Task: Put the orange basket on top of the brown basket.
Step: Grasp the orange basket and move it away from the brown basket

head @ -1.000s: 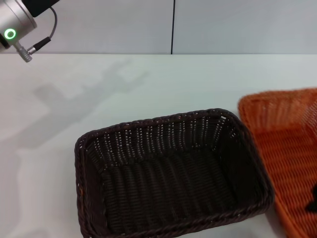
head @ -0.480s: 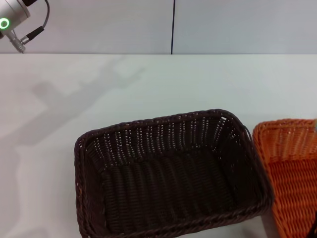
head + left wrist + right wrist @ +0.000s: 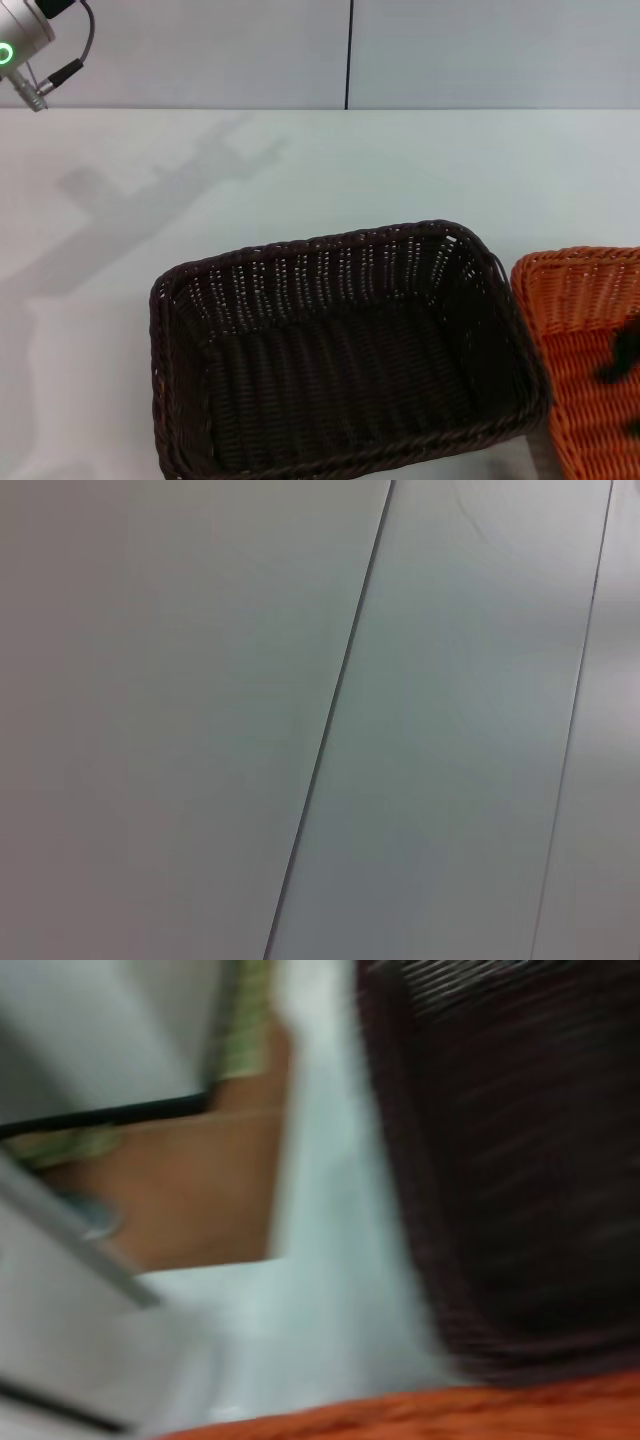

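brown basket: near front edge of white bench, centre | orange basket: beside it toward front-right corner, apart | left arm: raised at far-left corner | grippers' grip: cannot tell

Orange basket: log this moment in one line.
orange basket: right of brown basket, not stacked | right hand: over orange basket | left arm: raised

brown basket sits at the desk's front edge, about mid-width | orange basket right beside it toward the front right corner, cut off by the view, can't tell if the rims touch | left arm up over the back left corner
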You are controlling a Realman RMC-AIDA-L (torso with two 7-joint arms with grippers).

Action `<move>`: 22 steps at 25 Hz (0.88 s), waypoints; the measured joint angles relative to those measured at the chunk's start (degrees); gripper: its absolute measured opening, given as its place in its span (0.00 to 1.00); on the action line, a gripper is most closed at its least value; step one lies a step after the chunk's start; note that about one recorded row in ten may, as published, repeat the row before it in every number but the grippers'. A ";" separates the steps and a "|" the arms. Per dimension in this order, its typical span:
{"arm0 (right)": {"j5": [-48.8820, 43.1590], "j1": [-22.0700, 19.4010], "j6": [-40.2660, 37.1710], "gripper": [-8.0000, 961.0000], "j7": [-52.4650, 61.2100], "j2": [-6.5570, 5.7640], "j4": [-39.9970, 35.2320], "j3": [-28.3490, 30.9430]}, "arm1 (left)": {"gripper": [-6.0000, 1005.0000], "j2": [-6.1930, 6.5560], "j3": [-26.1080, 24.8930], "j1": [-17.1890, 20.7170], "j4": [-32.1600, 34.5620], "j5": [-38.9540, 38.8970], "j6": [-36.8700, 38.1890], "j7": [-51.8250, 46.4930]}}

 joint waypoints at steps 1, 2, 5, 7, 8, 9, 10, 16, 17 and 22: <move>0.19 0.18 1.52 0.60 -0.03 -0.68 -1.02 1.07 | 0.86 -0.03 0.00 0.09 0.12 -0.03 -0.08 0.00; 0.27 0.31 3.00 0.60 -0.06 -1.24 -1.75 1.69 | 0.86 -0.03 0.00 0.22 0.17 -0.05 -0.14 -0.01; -0.33 0.57 12.10 0.60 -0.05 -3.31 -3.04 1.74 | 0.86 -0.06 0.03 0.48 0.22 -0.09 -0.17 -0.02; -0.47 0.71 14.02 0.60 -0.06 -3.71 -3.11 1.67 | 0.86 -0.13 0.04 0.62 0.30 -0.16 -0.20 -0.04; -0.61 1.07 16.72 0.60 -0.25 -4.20 -2.93 1.56 | 0.86 -0.14 0.06 0.65 0.37 -0.25 -0.26 -0.09; -0.61 1.07 16.72 0.60 -0.25 -4.20 -2.93 1.56 | 0.86 -0.14 0.06 0.65 0.37 -0.25 -0.26 -0.09; -0.98 1.22 18.63 0.60 -0.79 -4.29 -2.81 1.19 | 0.86 -0.15 0.15 0.65 0.39 -0.25 -0.28 -0.11; -3.46 1.45 22.87 0.60 -2.28 -4.11 -1.07 -0.17 | 0.86 -0.25 0.50 0.66 0.57 -0.26 -0.22 -0.34; -3.74 1.62 23.43 0.60 -2.55 -4.10 -0.16 -0.35 | 0.86 -0.31 0.51 0.66 0.62 -0.25 -0.26 -0.38; -4.38 2.09 26.45 0.60 -4.02 -4.08 4.51 -1.04 | 0.86 -0.41 0.62 0.66 0.63 -0.25 -0.43 -0.60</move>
